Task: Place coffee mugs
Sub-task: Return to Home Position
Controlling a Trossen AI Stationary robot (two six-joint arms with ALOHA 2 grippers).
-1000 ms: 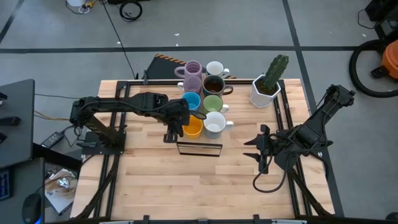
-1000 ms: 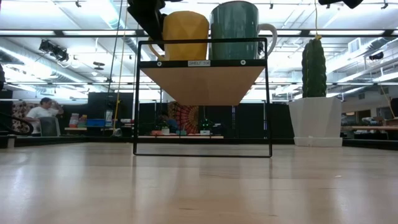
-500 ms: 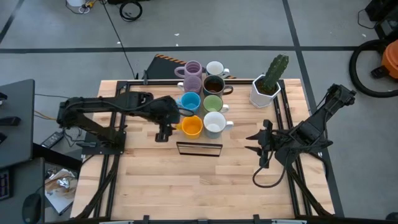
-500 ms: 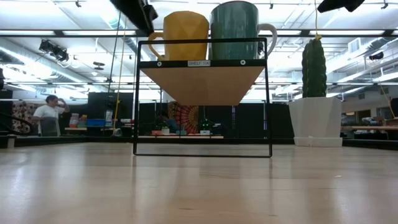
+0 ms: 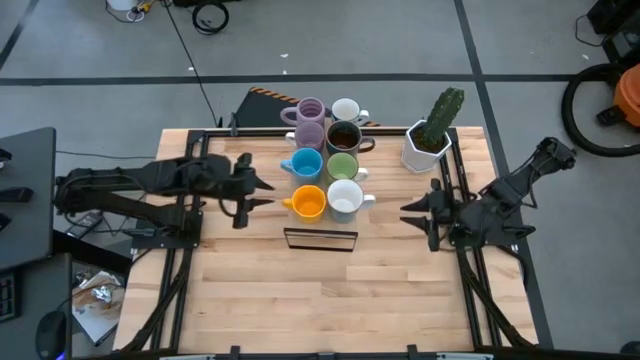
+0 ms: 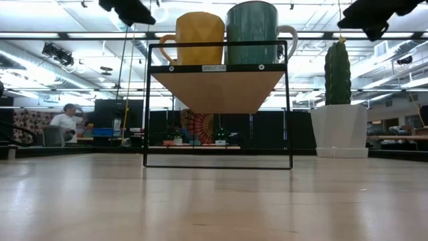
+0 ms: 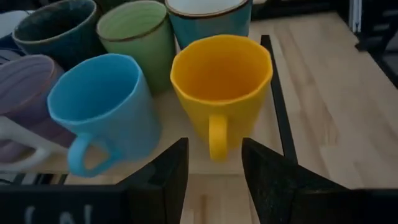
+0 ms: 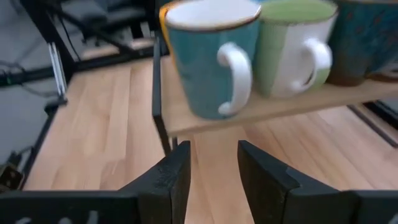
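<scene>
Hanging just off one end of the raised shelf (image 5: 320,230), the left claw (image 5: 260,192) is seen with its fingers (image 7: 168,180) spread and nothing held between them. Straight ahead of it, near but not touched, the orange mug (image 5: 308,202) is set on the shelf board with its handle turned toward the claw. The blue mug (image 5: 305,163) is lined up beside that one, also handle-first, and the near lilac mug (image 5: 309,134) and the far lilac mug (image 5: 311,108) are ranged farther along the same row. Behind the orange mug, on the side away from this claw, the teal-sided white mug (image 5: 345,198) is stood. It is followed along its row by the green mug (image 5: 342,166), the dark brown mug (image 5: 344,136) and the plain white mug (image 5: 346,110). The right claw (image 5: 415,212) is held off the opposite end of the shelf, its fingers (image 8: 168,180) likewise spread and empty. The teal-sided white mug is faced by it, handle toward it, with a clear gap between. The potted cactus (image 5: 430,135) is placed off to one side of that claw, on the table (image 5: 300,300).
</scene>
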